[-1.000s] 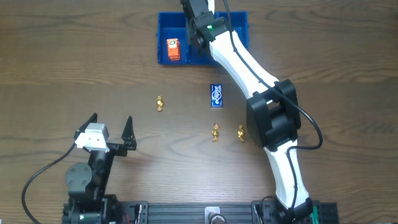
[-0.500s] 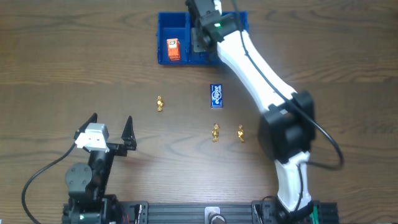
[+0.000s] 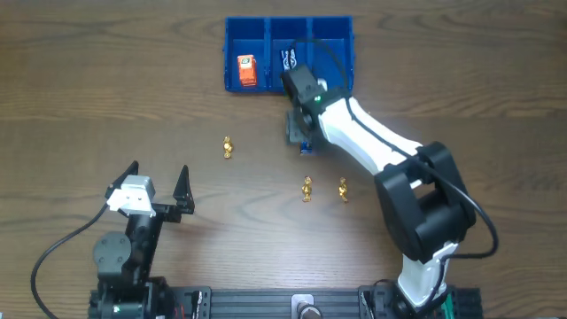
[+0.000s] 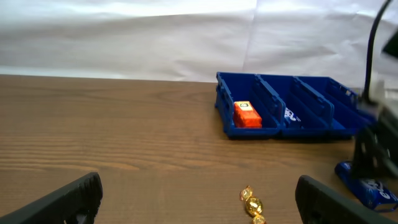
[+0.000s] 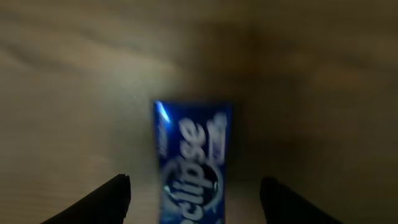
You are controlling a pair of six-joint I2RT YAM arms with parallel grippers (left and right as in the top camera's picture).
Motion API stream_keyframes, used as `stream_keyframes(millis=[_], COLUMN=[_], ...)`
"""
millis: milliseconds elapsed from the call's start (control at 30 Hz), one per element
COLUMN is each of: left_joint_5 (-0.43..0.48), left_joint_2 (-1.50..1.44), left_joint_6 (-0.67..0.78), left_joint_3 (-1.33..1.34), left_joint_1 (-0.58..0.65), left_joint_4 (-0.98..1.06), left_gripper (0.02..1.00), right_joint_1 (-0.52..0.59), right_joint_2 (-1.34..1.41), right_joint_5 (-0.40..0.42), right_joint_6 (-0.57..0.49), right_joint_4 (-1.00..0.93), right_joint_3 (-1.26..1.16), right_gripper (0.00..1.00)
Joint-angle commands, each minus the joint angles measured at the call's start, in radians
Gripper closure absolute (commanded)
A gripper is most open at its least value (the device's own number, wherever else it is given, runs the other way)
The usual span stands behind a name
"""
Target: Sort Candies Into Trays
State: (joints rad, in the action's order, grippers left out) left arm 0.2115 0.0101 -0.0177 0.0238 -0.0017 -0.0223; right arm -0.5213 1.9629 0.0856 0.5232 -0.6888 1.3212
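Fig. 1, as I see the rig remotely. (a) The right arm extends from its base toward the blue tray, elbow bent well short of it, wrist pitched downward. (b) The right gripper points at the table just in front of the tray's near wall, its 2 fingers spread wide. (c) The left arm is folded over its base, well apart from the tray. (d) The left gripper faces the tray, its 2 fingers parted wide.
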Motion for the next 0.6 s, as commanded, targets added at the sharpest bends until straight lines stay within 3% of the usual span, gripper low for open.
stream_keyframes(millis=[33, 400, 600], left_joint_5=[0.018, 0.018, 0.018], left_joint_2=[-0.006, -0.006, -0.006], left_joint_6=[0.015, 0.015, 0.015], left_joint_3=[-0.019, -0.019, -0.019], left_joint_1=[0.003, 0.003, 0.003], left_joint_4=[-0.033, -0.034, -0.034], left_gripper=[0.02, 0.02, 0.02], right_joint_1=[-0.001, -0.007, -0.007], right_joint_2=[-0.008, 0.043, 0.045], right_joint_5=[-0.02, -0.02, -0.02], right_joint_6=[0.034, 0.034, 0.034], right_joint_4=[0.027, 0.039, 0.05], right_joint_3=[-0.02, -0.021, -0.021], right_gripper=[0.308, 0.314, 0.476])
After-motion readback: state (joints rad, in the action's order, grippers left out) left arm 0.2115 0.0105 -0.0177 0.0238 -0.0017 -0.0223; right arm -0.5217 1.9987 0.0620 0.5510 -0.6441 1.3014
